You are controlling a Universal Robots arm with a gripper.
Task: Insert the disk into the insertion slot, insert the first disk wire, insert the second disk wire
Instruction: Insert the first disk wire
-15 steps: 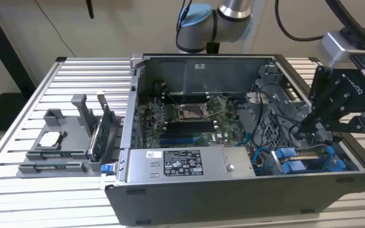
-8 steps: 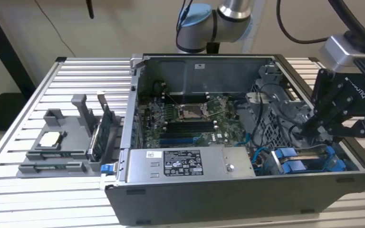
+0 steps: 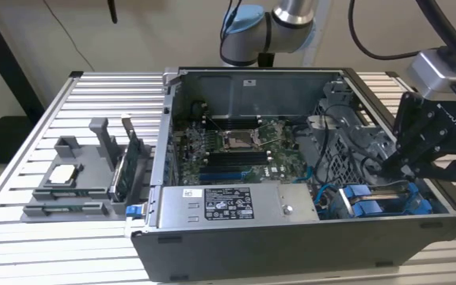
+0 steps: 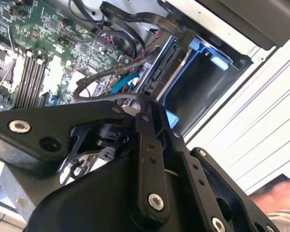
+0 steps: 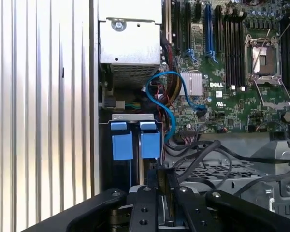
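From my station I saw the gripper (image 3: 398, 172) reaching down into the open computer case (image 3: 291, 243), at the end on the exterior view's right, just above the insertion slot (image 3: 370, 205). In the second wrist view the disk (image 4: 160, 72) already sat in that slot, and its connector edge faced the motherboard (image 4: 43, 53). In both wrist views the fingers (image 5: 152, 203) were drawn close together, clenched, as far as I could judge, on the end of a black wire (image 5: 200, 153) beside the disk's connector edge. Two blue clips (image 5: 122, 144) stood at the mouth of the bay, and a blue cable (image 5: 166, 108) curled just beside them.
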